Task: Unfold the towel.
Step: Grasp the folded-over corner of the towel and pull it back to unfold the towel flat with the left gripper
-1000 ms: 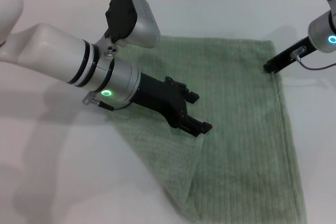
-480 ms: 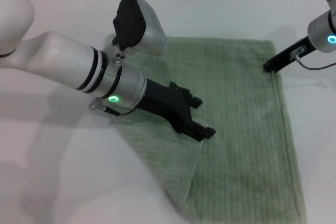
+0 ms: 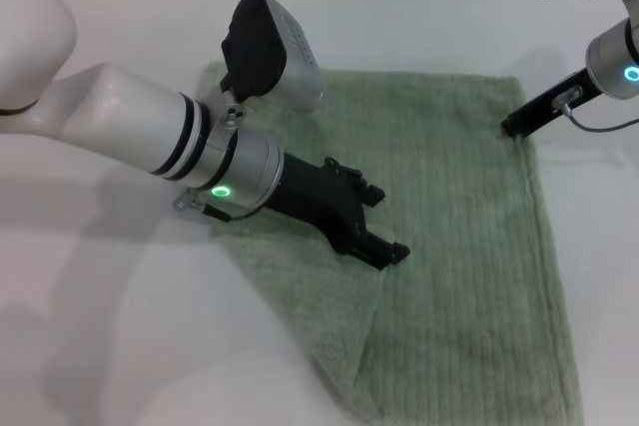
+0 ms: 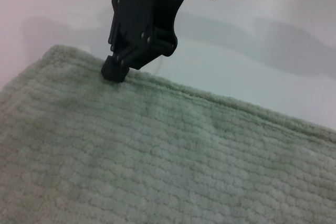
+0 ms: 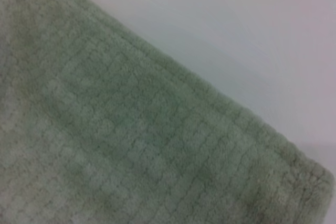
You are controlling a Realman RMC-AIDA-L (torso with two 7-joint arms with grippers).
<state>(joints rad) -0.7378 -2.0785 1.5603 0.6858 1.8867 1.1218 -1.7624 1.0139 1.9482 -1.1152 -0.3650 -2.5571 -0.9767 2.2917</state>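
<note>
Left end effector lies low over the middle-left of the towel, its black fingers pointing toward the near right. Its two fingers show a gap in the head view, so I read them as apart with nothing between them; whether the lower tip touches the cloth I cannot tell.

Right end effector is planted at the far right corner of the towel. In the left wrist view its black tip sits right on the hemmed far edge. Whether its fingers are together or clamped on the hem I cannot tell.

Towel position: spread over the white tabletop, right portion flat and running from far to near. Left near portion is doubled: a diagonal fold edge runs from beneath the left arm down toward the near edge, with the flap lying on top of the main sheet.

Step in hand (judgement): right arm pins the far right corner while left arm lines up on the folded flap. Unfolding is partway, one corner flap left.

Next move calls for (judgement): lower the left fingers onto the flap's free edge, take only the top layer, then draw it out toward the near left.

Pose: left forearm enters from the left, slanting downward, wrist camera housing above. Right arm reaches in from the far right, slanting down toward the corner.
</note>
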